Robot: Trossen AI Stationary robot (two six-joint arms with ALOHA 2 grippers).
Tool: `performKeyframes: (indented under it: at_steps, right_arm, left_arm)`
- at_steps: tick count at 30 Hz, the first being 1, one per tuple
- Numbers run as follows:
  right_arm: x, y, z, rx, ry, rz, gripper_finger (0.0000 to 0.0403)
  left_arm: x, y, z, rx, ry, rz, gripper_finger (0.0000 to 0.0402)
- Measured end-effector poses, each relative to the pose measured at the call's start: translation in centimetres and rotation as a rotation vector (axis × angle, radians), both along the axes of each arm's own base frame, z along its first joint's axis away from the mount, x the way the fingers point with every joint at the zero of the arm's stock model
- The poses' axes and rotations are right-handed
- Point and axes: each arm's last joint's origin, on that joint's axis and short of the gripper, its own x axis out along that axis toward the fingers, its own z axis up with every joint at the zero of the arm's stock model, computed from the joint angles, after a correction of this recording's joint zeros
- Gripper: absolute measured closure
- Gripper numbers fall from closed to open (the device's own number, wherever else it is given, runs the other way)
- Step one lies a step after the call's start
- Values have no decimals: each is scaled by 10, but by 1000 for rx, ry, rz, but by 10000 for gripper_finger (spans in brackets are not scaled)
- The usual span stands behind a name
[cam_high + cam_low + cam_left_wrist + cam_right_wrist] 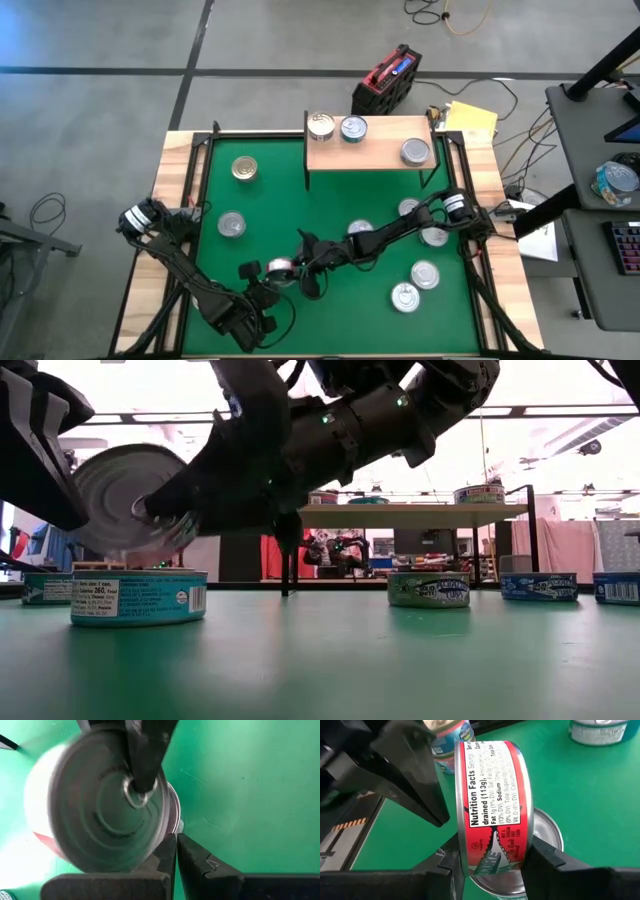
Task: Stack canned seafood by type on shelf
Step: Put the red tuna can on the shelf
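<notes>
Jaws of the right gripper [492, 865] clamped on a red-labelled can [492, 805], held on edge, its nutrition panel facing the wrist camera; in the high view this can [281, 267] hangs over the green mat [330, 215] near the counter's front edge, left of centre. Jaws of the left gripper [176, 855] pressed together with nothing between them, just beside the same can's silver lid [107, 815].

Second can lying flat on the mat directly under the held one [547, 827].

Near tier, low view: teal-labelled can [138, 598] flat on the mat, the held can's lid [125, 500] above it.

Mat, front right: two silver-topped cans [405, 296] [425, 274]. Right edge: two more [434, 237] [409, 208], with one [360, 229] partly under the right arm. Left side: one silver-topped can [231, 225]; farther back, one gold-topped can [244, 168].

Shelf [375, 155] at the mat's back edge, light wood on black legs, carrying three cans: gold-topped [320, 125] and bluish-topped [353, 128] side by side at its left end, silver-topped [416, 152] at its right end.
</notes>
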Motion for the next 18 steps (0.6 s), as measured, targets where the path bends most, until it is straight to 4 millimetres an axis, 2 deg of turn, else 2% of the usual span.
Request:
performKeyframes:
  at_steps: [5, 10, 14, 18]
  right_arm:
    - [-5, -1, 11, -20, -6, 10, 270]
    - [-16, -8, 28, -51, 45, 6, 270]
    - [-36, -18, 43, -79, 73, -1, 270]
    - [-67, -29, 58, -63, 55, -18, 270]
  left_arm:
    - [-1, -1, 1, 16, -8, -5, 402]
    - [0, -3, 11, 51, -22, -12, 402]
    - [2, -6, 27, 134, -58, -45, 402]
    - [5, -7, 41, 247, -97, -87, 402]
